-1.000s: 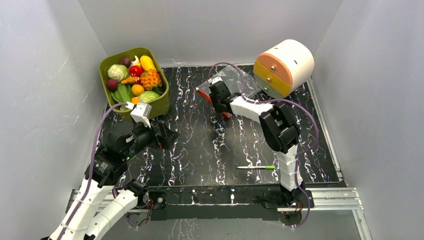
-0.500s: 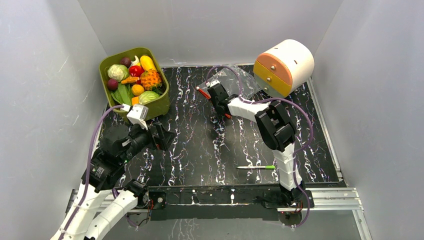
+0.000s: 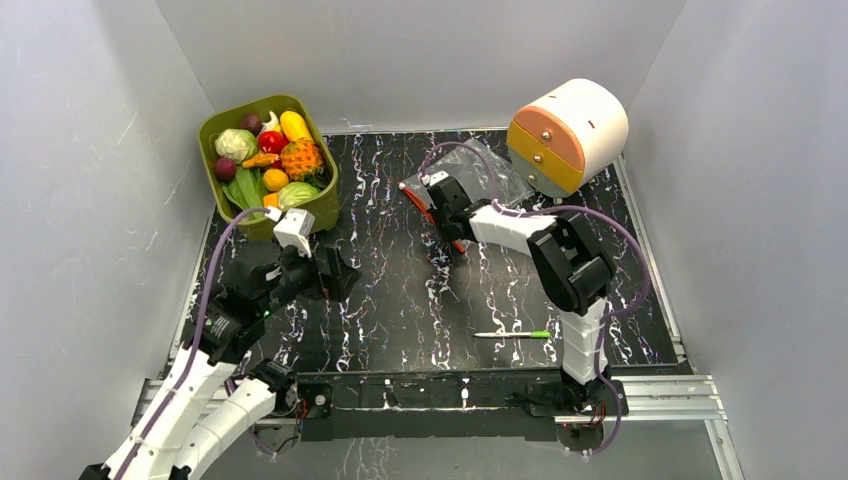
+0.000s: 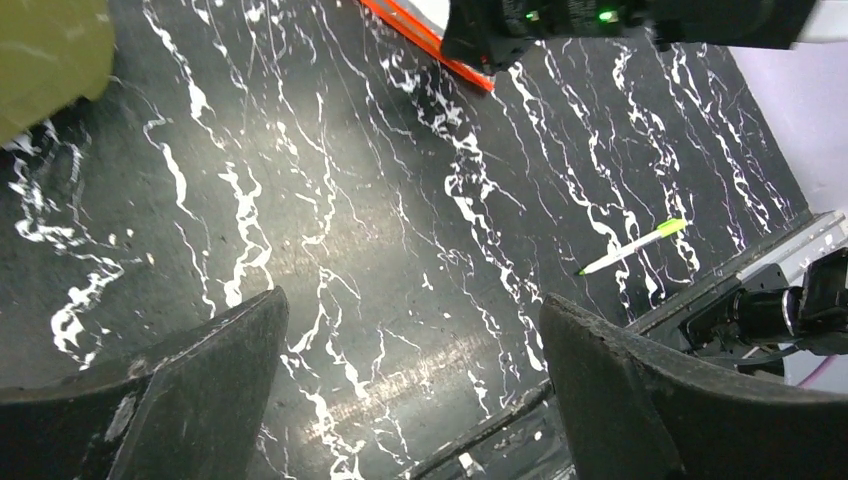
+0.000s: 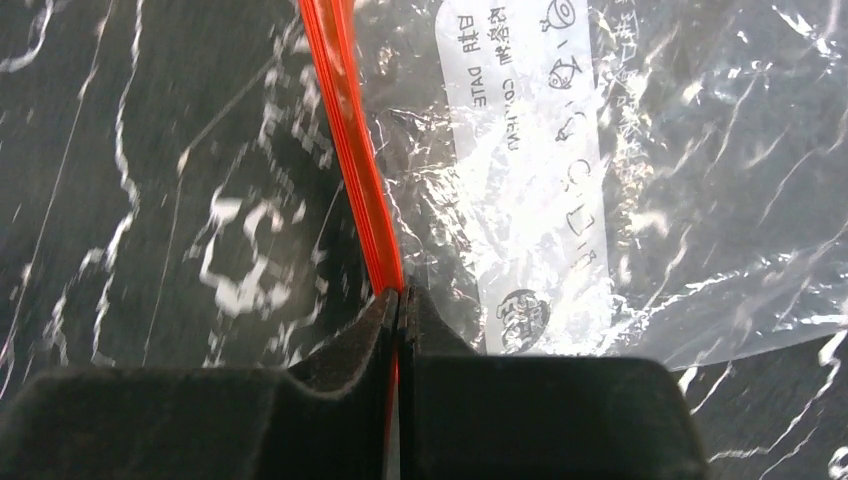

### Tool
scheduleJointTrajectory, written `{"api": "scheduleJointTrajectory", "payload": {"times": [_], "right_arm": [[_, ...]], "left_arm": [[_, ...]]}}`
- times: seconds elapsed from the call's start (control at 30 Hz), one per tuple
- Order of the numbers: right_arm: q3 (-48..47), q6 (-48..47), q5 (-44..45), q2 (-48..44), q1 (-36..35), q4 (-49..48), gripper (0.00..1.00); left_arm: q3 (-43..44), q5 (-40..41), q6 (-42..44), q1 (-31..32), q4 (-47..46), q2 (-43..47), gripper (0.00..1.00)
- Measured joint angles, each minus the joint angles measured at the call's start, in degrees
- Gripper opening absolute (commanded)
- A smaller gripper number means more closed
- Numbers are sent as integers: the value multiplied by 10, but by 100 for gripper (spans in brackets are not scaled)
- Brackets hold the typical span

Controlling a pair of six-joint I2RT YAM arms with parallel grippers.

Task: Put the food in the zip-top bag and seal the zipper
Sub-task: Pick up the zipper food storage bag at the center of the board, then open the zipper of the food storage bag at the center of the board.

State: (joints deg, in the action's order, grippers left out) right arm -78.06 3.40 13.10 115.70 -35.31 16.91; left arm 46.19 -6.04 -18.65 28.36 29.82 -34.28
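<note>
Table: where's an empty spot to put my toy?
Free: the middle, between left gripper, bag and pen; also the right edge in front of the round box. Crowded: the green tub full of food, and where the right gripper pinches the bag's zipper.

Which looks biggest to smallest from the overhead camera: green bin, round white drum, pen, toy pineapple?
1. green bin
2. round white drum, close behind
3. pen and toy pineapple: no clear order; the pen is longer, the pineapple bulkier.

Black tabletop (image 3: 400,290) w/ white marble veins is boxed in by plain grey walls (image 3: 420,50) on 3 sides; alu rail (image 3: 660,392) is seen at near edge.
</note>
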Motion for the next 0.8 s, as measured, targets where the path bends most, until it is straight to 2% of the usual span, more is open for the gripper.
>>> {"api": "scheduleJointTrajectory", "payload": {"times": [0.2,0.4,0.63,0.8], "right_arm": [[106,43,-57,-120,-7,-9,0],[174,107,-124,-271,-33,-4,0],[209,190,-181,-397,-80,-8,0],[236,258,-215,-445,-84,-35,0]], "left_arm": [[-14,-18,-62,0,-14,-60,85],[-37,-27,-178,0,-68,-92,74],[-47,-35,-245,0,-110,-133,73],[-48,-59,-273,0,-153,-166,74]]}}
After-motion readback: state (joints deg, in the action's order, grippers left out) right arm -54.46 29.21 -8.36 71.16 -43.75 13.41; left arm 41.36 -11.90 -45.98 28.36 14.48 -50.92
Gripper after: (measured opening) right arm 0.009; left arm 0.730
